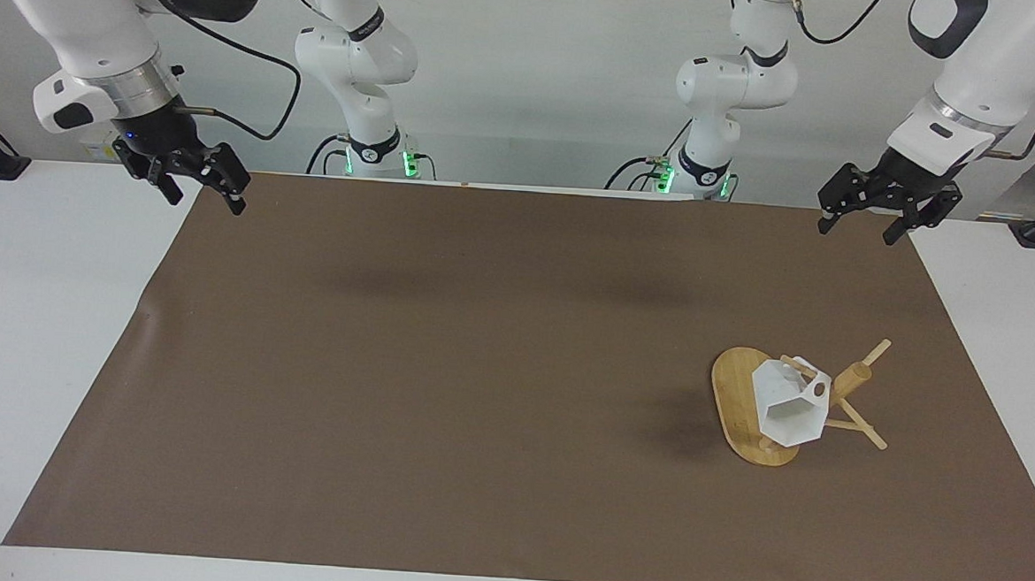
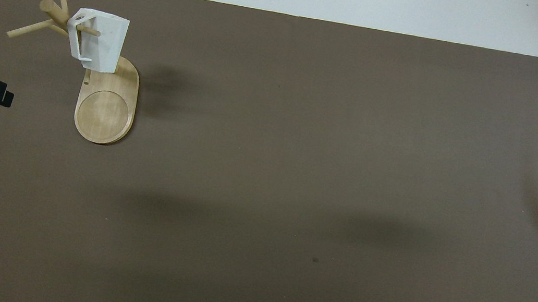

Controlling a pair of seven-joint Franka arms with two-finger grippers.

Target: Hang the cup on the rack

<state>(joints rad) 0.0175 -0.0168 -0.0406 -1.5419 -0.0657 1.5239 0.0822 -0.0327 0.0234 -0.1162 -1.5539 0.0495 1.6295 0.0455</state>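
I see the white faceted cup (image 1: 790, 411) hanging by its handle on a thin peg of the bamboo mug tree (image 1: 835, 404), mouth tilted outward over the tree's oval base. The mug tree stands on the brown mat (image 1: 478, 368) toward the left arm's end of the table (image 1: 36, 345). My left claw (image 1: 889, 220) is raised over the mat's edge on the robots' side of the mug tree, well apart from it, fingers spread and empty. My right claw (image 1: 197, 187) waits, spread, over the mat's corner at the right arm's end. I judge the hang done; to finish well I keep both claws clear of the 1 loaded peg and avoid jolting the base.
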